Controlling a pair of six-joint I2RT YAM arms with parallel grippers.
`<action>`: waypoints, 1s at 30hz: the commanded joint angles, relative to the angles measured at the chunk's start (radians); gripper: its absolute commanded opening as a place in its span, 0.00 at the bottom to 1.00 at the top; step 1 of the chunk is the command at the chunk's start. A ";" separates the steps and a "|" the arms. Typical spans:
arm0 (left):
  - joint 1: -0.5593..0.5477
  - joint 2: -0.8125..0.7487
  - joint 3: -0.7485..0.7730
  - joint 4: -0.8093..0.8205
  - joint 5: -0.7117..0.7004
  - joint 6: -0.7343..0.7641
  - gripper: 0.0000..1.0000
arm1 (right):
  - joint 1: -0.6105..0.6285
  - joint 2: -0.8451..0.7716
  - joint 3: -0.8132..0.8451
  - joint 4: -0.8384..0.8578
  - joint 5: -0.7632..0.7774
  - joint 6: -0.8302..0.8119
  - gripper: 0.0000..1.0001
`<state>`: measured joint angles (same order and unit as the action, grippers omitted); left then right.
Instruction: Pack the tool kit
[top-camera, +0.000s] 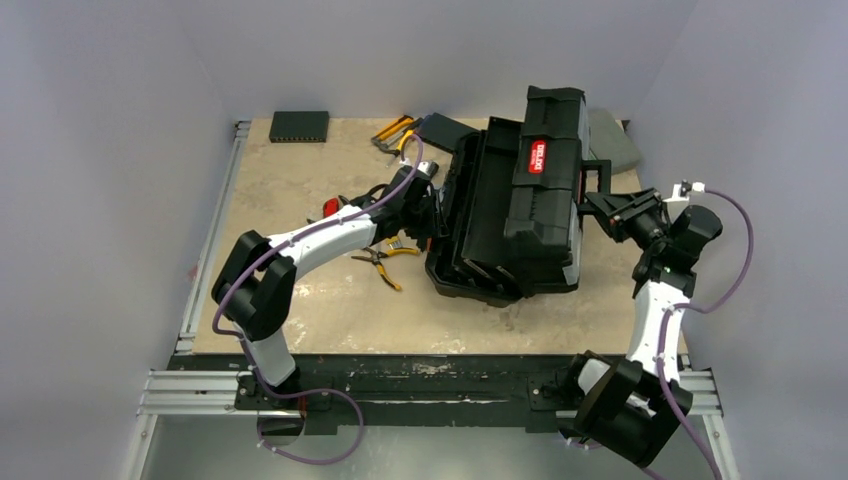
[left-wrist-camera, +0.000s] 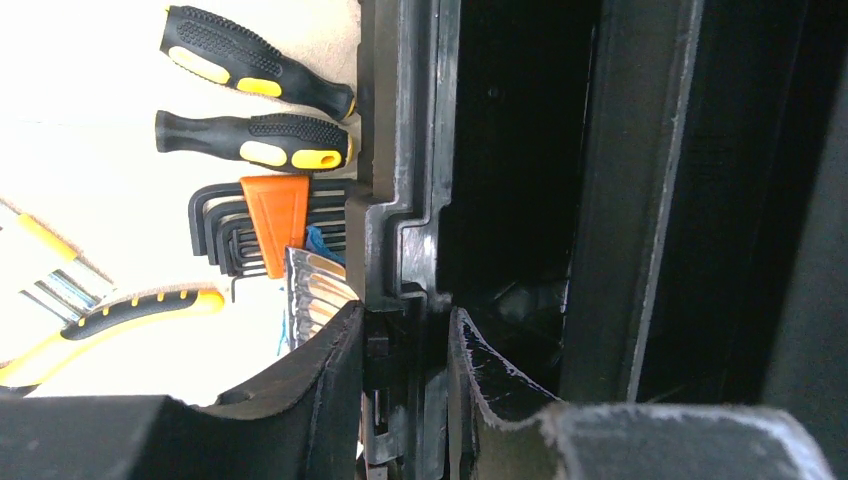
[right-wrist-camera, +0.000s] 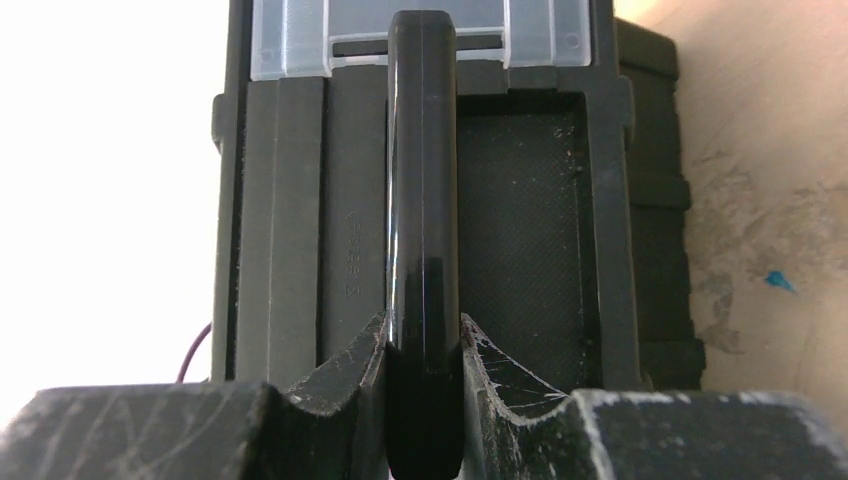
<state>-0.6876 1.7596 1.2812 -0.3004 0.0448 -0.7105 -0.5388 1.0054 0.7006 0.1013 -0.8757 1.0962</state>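
At centre-right of the tabletop (top-camera: 300, 300): toolbox (top-camera: 480, 240), lid (top-camera: 545, 190) raised. My right claw (right-wrist-camera: 423, 335) is clenched on the lid's handle (right-wrist-camera: 422, 150). My left claw (left-wrist-camera: 405, 330) pinches the box wall that faces the loose tools, one finger inside and one outside. Beside that wall, outside the box, lie pliers (top-camera: 385, 258), screwdrivers (left-wrist-camera: 255, 140) and hex keys (left-wrist-camera: 225, 235).

Hazards, as I judge them: if the smooth handle slid from my right grip, the lid would drop onto my left fingers. A sideways pull by my left claw could drag or tip the box.

Surface: mottled beige board, scuffed, with metal rails (top-camera: 207, 250) along its left and near edges.

Room: plain pale-grey walls (top-camera: 110, 120) on three sides.
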 joint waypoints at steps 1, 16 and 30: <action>0.062 -0.042 -0.031 -0.109 -0.172 0.037 0.00 | -0.076 0.001 -0.013 -0.008 0.161 -0.090 0.00; 0.062 -0.053 -0.038 -0.101 -0.168 0.036 0.00 | -0.226 -0.017 -0.010 -0.240 0.395 -0.212 0.59; 0.061 -0.054 -0.056 -0.084 -0.148 0.039 0.00 | -0.225 -0.161 0.149 -0.527 0.905 -0.335 0.76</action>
<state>-0.6796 1.7390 1.2556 -0.2745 0.0303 -0.6949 -0.7612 0.8780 0.7395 -0.3191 -0.1997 0.8402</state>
